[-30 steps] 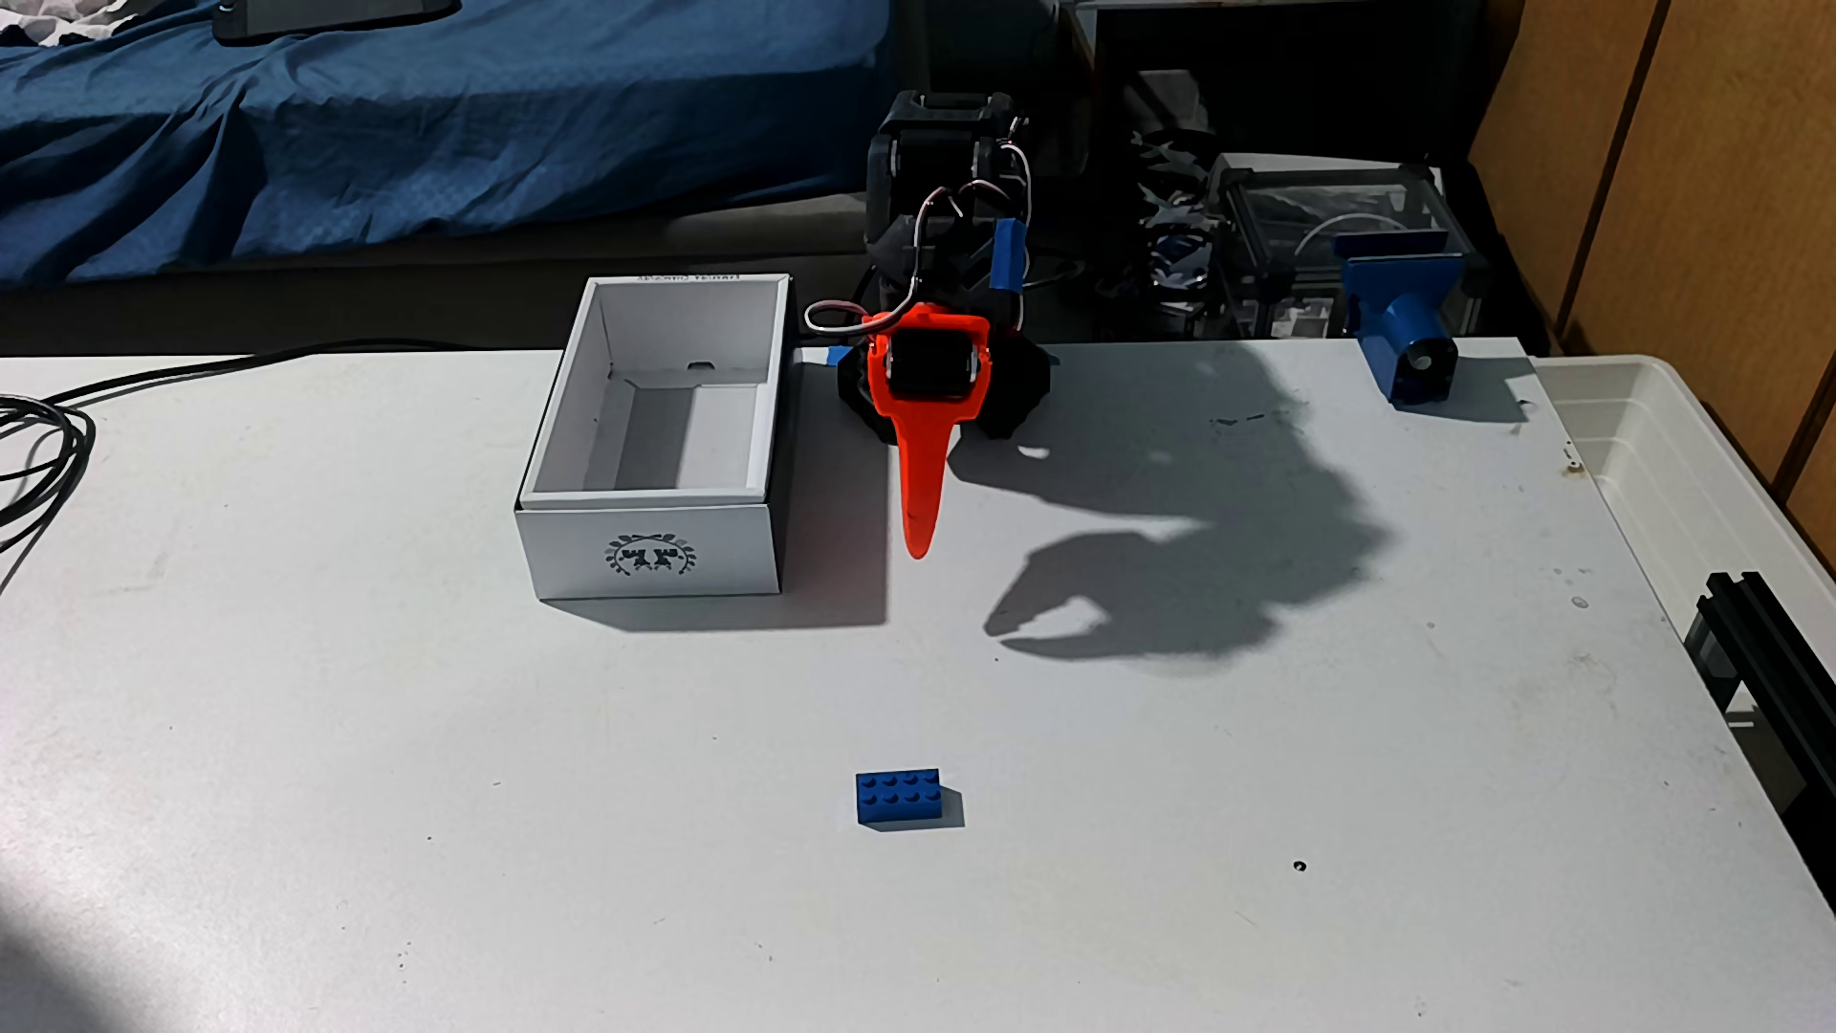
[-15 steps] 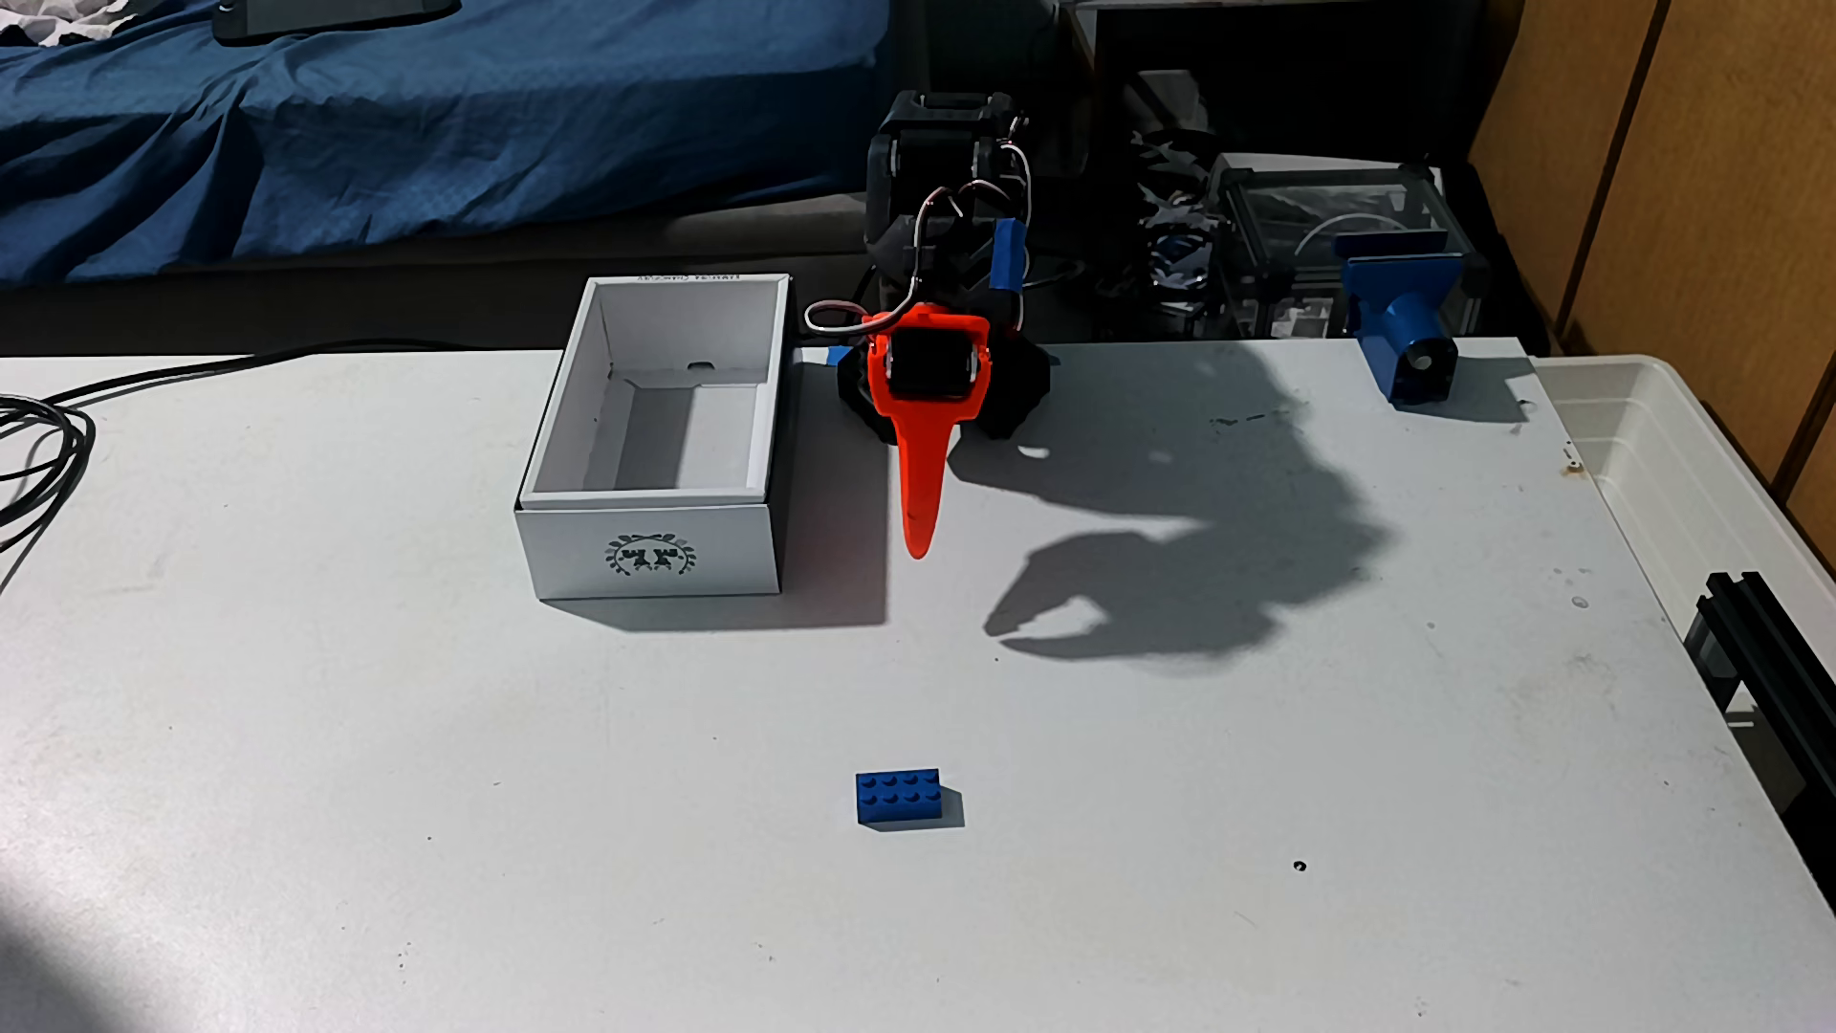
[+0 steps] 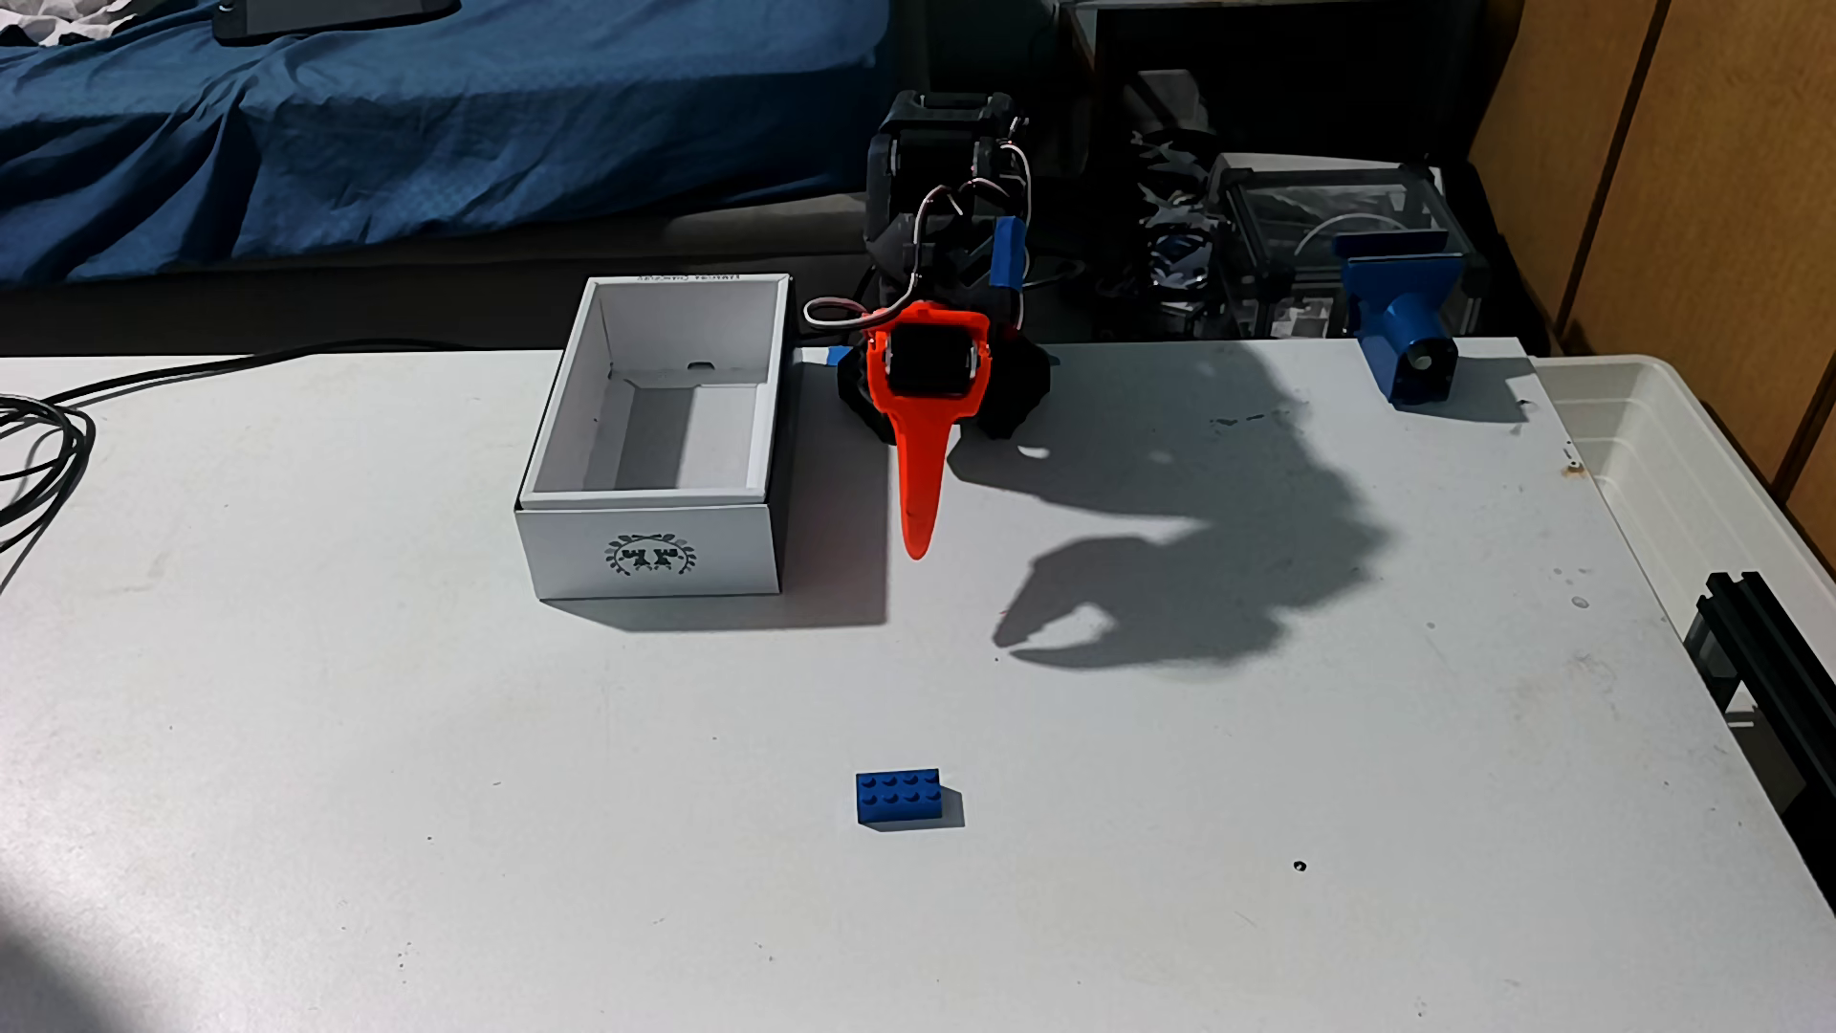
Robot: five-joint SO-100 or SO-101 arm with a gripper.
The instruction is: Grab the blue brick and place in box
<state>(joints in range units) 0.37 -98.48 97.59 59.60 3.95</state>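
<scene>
My orange end effector (image 3: 915, 544) pointing down beside the box (image 3: 651, 556), not touching it, its fingers together, brick (image 3: 899, 796) lying studs up on the white worktop (image 3: 397, 795), well apart from both, box empty.

Hard light from the left (long rightward shadows), sharp focus
</scene>
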